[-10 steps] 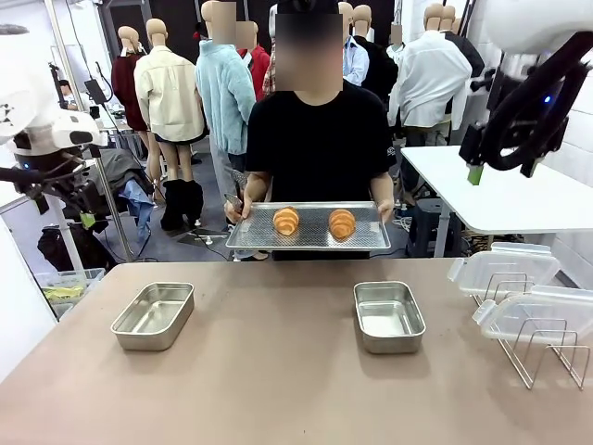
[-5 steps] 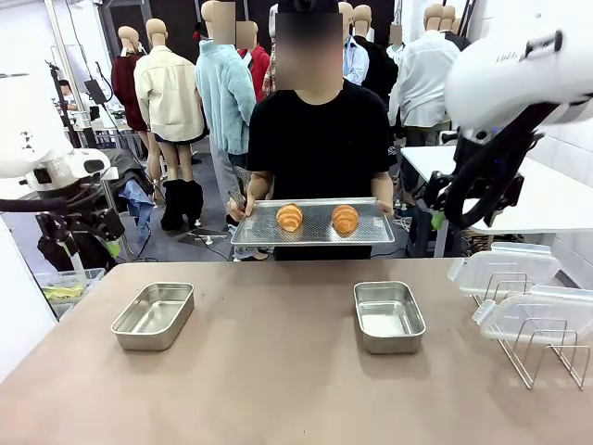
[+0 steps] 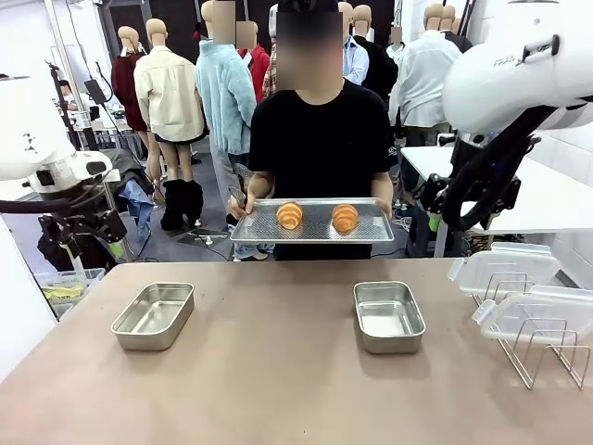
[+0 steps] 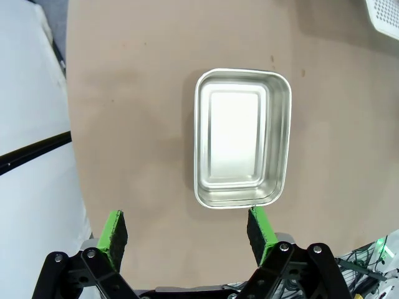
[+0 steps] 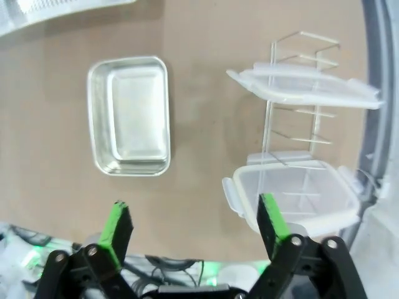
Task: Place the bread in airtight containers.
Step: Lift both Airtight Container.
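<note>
Two pieces of bread point(image 3: 290, 215) point(image 3: 345, 218) lie on a perforated metal tray point(image 3: 315, 237) that a person holds with both hands beyond the table's far edge. Two open airtight containers stand empty on the table, one on the left point(image 3: 154, 315) point(image 4: 243, 138) and one right of centre point(image 3: 389, 316) point(image 5: 129, 116). My left gripper point(image 3: 111, 245) point(image 4: 187, 232) hangs open in the air, above and beside the left tin. High over the table's right side, my right gripper point(image 3: 434, 217) point(image 5: 194, 227) is also open and holds nothing.
Two clear plastic lids point(image 3: 505, 269) point(image 3: 542, 311) rest on a wire rack point(image 3: 547, 357) at the table's right edge; the right wrist view shows these lids point(image 5: 305, 84) point(image 5: 293, 193) too. A white table point(image 3: 519, 199) stands behind on the right.
My right arm has swung down and leftward from the upper right corner. The left arm has dropped a little. The person's tray has shifted slightly to the right.
</note>
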Tool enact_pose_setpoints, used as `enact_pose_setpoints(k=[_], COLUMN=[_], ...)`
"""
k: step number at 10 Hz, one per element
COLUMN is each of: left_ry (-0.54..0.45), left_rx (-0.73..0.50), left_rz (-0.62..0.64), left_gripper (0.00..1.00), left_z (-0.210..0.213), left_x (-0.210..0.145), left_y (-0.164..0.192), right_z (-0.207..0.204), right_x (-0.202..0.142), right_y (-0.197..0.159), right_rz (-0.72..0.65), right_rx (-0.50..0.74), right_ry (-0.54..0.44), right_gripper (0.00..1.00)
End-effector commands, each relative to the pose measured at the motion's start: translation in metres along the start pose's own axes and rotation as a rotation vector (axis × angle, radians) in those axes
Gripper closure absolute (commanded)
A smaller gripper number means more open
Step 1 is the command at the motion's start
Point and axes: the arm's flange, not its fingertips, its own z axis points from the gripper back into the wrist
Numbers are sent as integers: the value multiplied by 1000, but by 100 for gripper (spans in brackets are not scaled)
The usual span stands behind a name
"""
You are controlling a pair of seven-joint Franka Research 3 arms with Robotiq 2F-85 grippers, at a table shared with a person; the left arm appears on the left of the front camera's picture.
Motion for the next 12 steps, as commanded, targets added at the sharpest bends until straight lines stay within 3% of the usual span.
enact_pose_setpoints(k=[1, 5, 9, 12], left_ry=[72, 119, 75, 66], left_rx=[8, 51, 5, -8], left_rz=[4, 37, 31, 41], left_gripper=[0, 0, 0, 0], left_z=[-33, -90, -127, -150], left_x=[23, 32, 40, 44], left_y=[-10, -20, -15, -11], right_z=[-53, -133, -198, -223], right_x=[13, 14, 10, 5], right_y=[21, 53, 52, 47], right_rz=[38, -41, 17, 12], right_rx=[22, 8, 30, 33], right_ry=[105, 46, 10, 7], right_gripper=[0, 0, 0, 0])
